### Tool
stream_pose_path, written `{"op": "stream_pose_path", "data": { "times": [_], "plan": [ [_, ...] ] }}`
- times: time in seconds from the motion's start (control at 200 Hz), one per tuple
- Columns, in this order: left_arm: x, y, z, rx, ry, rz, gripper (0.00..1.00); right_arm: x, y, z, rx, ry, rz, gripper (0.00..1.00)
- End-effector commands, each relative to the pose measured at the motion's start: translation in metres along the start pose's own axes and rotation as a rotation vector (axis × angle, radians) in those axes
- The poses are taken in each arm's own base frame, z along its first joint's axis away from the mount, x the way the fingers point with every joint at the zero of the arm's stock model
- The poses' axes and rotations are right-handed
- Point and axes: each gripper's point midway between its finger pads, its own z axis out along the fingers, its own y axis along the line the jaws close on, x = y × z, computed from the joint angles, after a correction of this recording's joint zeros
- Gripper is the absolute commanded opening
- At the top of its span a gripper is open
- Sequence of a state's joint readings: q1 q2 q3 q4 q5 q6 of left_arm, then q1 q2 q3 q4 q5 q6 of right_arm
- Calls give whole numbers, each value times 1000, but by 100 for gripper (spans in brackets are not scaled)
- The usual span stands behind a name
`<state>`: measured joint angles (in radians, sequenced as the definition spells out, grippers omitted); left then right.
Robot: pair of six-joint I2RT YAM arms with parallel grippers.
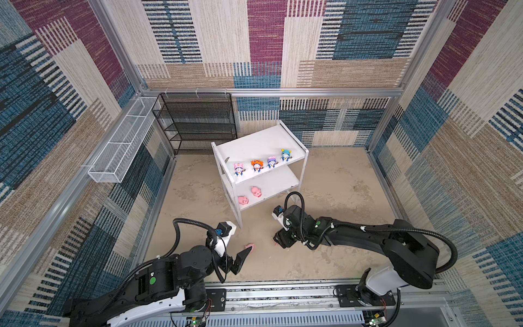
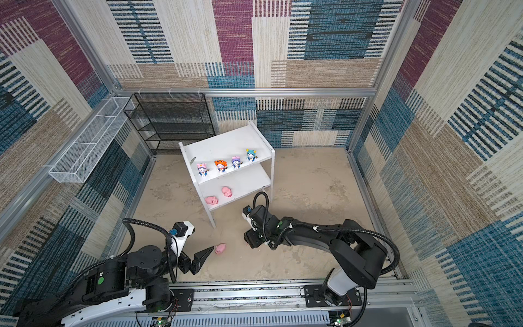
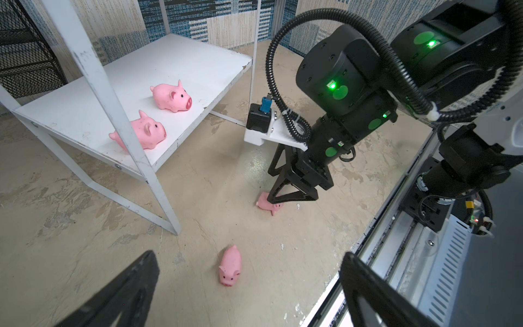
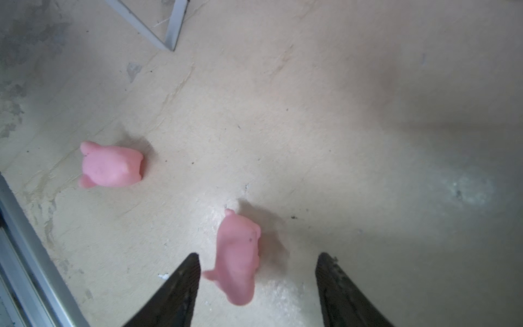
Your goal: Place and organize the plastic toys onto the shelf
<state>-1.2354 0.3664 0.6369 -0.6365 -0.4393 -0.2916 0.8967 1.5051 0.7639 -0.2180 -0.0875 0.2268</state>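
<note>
White two-tier flat-board shelf on thin white legs (image 1: 254,141) is sitting mid-bench toward the back edge, turned at an angle.

Top board is carrying four white-and-blue cartoon figurines in a row along its front edge, all upright and apart: pink-hooded figurine (image 1: 238,169), orange-hooded figurine (image 1: 257,165), purple-hooded figurine (image 1: 272,162), teal-hooded figurine (image 1: 285,155).

Lower board is holding two small pink plastic pigs near its left end: front shelf pig (image 1: 243,200) and rear shelf pig (image 1: 256,191), both on their feet, not touching.

Two more pink plastic pigs are sitting on the beige bench (image 1: 339,198), between the shelf and the front edge.

Right gripper (image 4: 258,254) is pointing down at the bench, jaws apart and straddling the tipped pig (image 4: 237,260). That pig looks to be lying on its side, just beside one finger with a clear gap to the other; not clamped.

Left gripper (image 3: 249,254) is hovering high near the front edge, jaws wide apart, holding nothing. The loose pig (image 2: 220,249) is sitting on the bench well below the fingertips, not touching them.

Black wire-mesh rack (image 1: 195,121) is standing at the back-left corner, long white wire-mesh basket (image 1: 121,141) running along the left edge.
</note>
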Motion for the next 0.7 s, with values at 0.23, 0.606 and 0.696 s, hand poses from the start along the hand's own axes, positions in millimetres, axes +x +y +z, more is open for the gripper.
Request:
{"op": "stream_pose_path", "data": {
  "times": [0.23, 0.606, 0.696],
  "plan": [
    [-8, -5, 3, 10, -20, 9, 100, 7, -11, -8, 51, -23, 65, 75],
    [-9, -4, -1, 15, -19, 2, 100, 30, -38, 8, 161, 49, 135, 75],
    [-8, -4, -1, 16, -19, 2, 100, 36, -50, 4, 193, 44, 165, 75]
  ]
}}
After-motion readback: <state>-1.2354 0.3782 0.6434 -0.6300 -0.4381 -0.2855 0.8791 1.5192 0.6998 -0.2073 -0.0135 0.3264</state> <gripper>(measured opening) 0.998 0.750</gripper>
